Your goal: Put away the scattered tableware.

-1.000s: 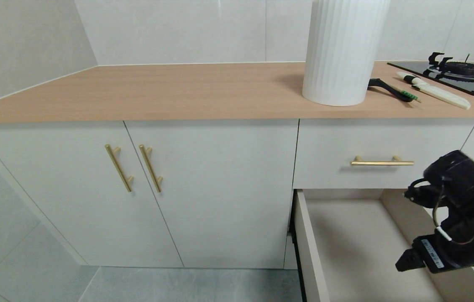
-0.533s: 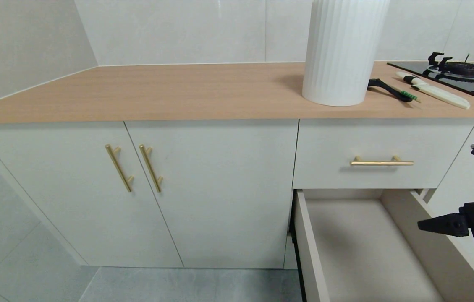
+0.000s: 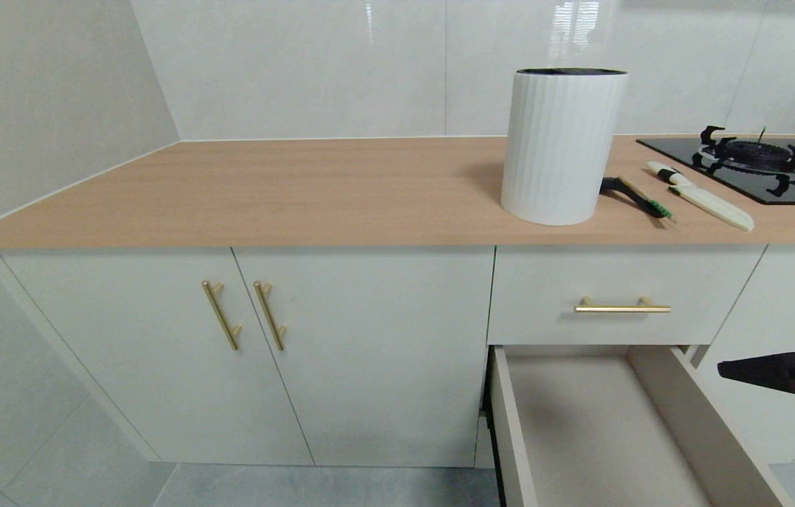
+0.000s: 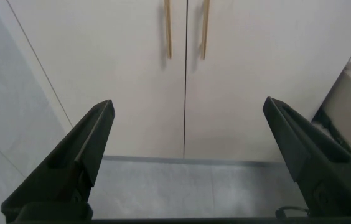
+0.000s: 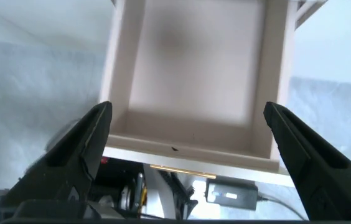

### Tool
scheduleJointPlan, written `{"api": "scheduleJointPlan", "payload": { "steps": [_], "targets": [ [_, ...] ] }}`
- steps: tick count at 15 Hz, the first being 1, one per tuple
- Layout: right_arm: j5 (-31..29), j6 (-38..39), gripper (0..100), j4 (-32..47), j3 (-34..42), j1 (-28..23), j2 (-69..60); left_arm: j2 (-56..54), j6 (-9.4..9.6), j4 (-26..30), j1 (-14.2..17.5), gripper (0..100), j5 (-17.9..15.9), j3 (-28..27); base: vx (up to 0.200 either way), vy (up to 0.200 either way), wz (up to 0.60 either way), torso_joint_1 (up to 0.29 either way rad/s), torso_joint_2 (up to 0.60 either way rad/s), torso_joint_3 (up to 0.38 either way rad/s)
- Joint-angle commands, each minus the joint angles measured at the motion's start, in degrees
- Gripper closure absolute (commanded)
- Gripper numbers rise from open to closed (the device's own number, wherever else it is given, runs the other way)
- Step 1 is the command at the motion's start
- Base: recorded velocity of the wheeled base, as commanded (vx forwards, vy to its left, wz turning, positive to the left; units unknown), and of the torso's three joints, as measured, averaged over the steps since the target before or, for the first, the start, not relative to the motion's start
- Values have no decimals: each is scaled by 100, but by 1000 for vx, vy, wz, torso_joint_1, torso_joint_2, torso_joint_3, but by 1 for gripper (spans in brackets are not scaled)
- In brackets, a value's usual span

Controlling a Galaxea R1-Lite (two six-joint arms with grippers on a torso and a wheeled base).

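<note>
On the wooden counter (image 3: 298,190) a black-handled utensil with a green tip (image 3: 635,195) and a white knife (image 3: 703,198) lie to the right of a tall white ribbed container (image 3: 560,148). Below them the lower drawer (image 3: 506,429) stands pulled out with a bare bottom. My right gripper (image 5: 188,109) is open above that drawer (image 5: 194,74), holding nothing. One of its fingers (image 3: 763,369) pokes in at the head view's right edge, right of the drawer. My left gripper (image 4: 188,109) hangs open and low in front of the cabinet doors (image 4: 238,74).
A gas stove (image 3: 756,158) sits at the counter's far right. The upper drawer (image 3: 622,308) with its gold handle is closed. Two cabinet doors with gold handles (image 3: 242,324) are closed on the left. Grey floor tiles (image 4: 182,186) lie below.
My right arm has risen over the open drawer. The head camera has then shifted, so the counter sits lower and the container's top shows.
</note>
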Motion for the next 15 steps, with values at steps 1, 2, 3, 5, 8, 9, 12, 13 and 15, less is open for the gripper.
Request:
{"api": "scheduleJointPlan", "payload": {
  "steps": [1, 2, 3, 5, 8, 9, 12, 13, 15],
  "targets": [
    [-4, 1, 0, -19, 6, 1, 35, 8, -1, 0, 4, 0, 4, -1, 0, 0, 0, 246, -500, -290],
    [-4, 1, 0, -37, 6, 1, 43, -1, -1, 0, -4, 0, 4, -1, 0, 0, 0, 261, -471, -281],
    [-4, 1, 0, -37, 6, -8, 43, 8, -1, 0, -4, 0, 4, 7, 0, 0, 0, 261, -461, -286],
    [-4, -7, 0, -37, 6, -8, 61, -1, -1, 0, 4, 0, 4, 7, 0, 0, 0, 217, -466, -283],
    [-4, -7, 0, -248, 23, -8, 114, 8, -1, 0, -4, 0, 4, 7, 0, 0, 0, 211, -483, -277],
    [-4, -7, 0, -309, 15, -8, 149, 8, -1, 0, -4, 0, 4, 7, 0, 0, 0, 193, -456, -237],
    [-110, -218, 0, -942, -187, -219, 536, -1, -1, 0, 4, 0, 4, 7, 0, 0, 0, 71, -157, -90],
    [-92, -280, 0, -1030, -803, -562, 975, 8, -1, 0, 4, 0, 4, -1, 0, 0, 0, 0, 0, 0],
    [-162, -236, 0, -801, -1761, -694, 1678, 8, -1, 0, 4, 0, 4, -1, 0, 0, 0, 0, 0, 0]
  ]
}}
